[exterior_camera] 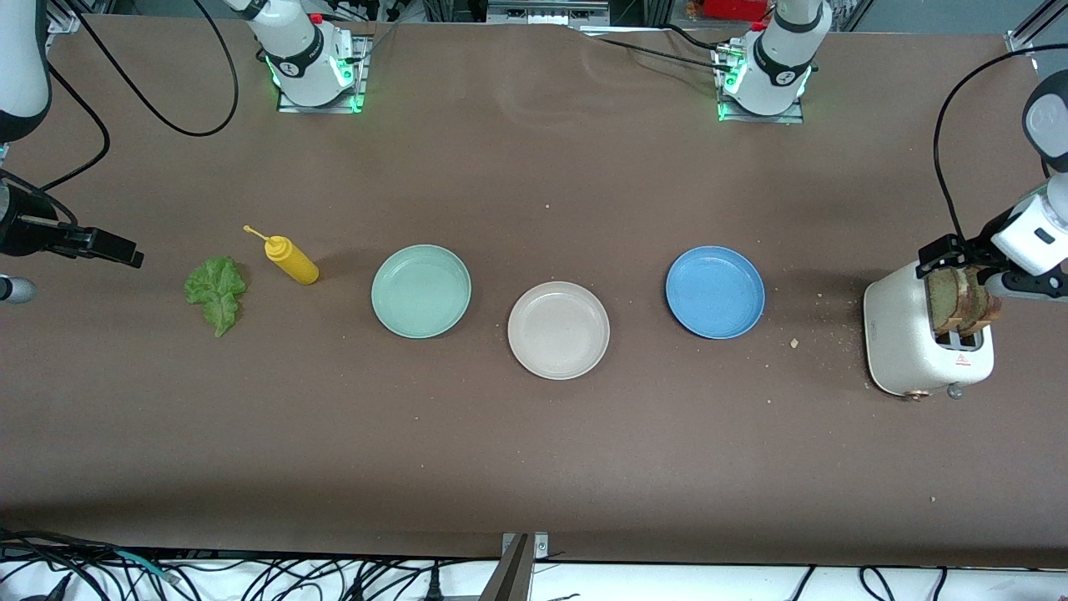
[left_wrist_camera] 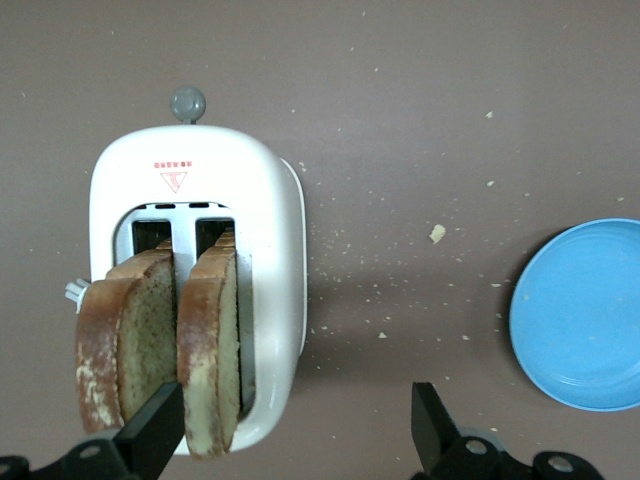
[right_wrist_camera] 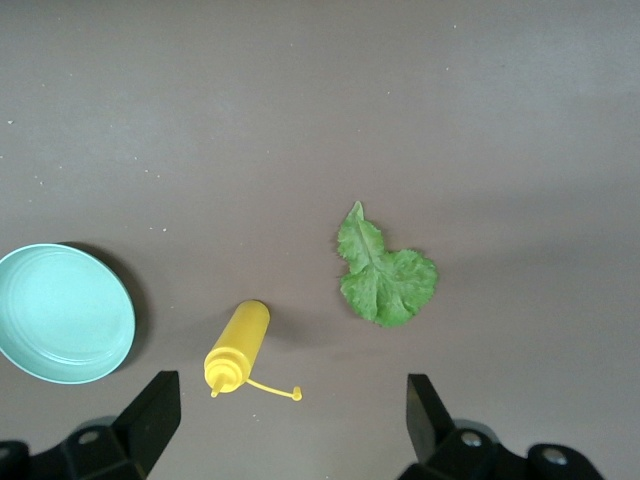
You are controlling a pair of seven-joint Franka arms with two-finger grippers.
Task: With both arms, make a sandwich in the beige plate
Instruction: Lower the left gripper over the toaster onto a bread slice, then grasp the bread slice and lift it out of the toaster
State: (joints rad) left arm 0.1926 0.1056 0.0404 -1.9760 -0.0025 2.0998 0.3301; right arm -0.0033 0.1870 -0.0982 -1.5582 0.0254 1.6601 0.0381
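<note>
The two bread slices [left_wrist_camera: 165, 340] stand upright in the slots of the white toaster [exterior_camera: 905, 351] at the left arm's end of the worktop [exterior_camera: 534, 451]. The left claw [left_wrist_camera: 295, 430] hangs over them, released, one finger [left_wrist_camera: 150, 430] just beside a slice. The lettuce leaf [exterior_camera: 217, 292] lies flat at the right arm's end, beside the yellow squeeze bottle [exterior_camera: 292, 260]; the right claw [right_wrist_camera: 290, 425] is up above that end, spread wide and empty. The beige plate [exterior_camera: 558, 330] sits bare between the mint-green plate [exterior_camera: 421, 290] and blue plate [exterior_camera: 715, 291], nearer the front camera. The front and left wrist views show crumbs [left_wrist_camera: 437, 233] beside the toaster
</note>
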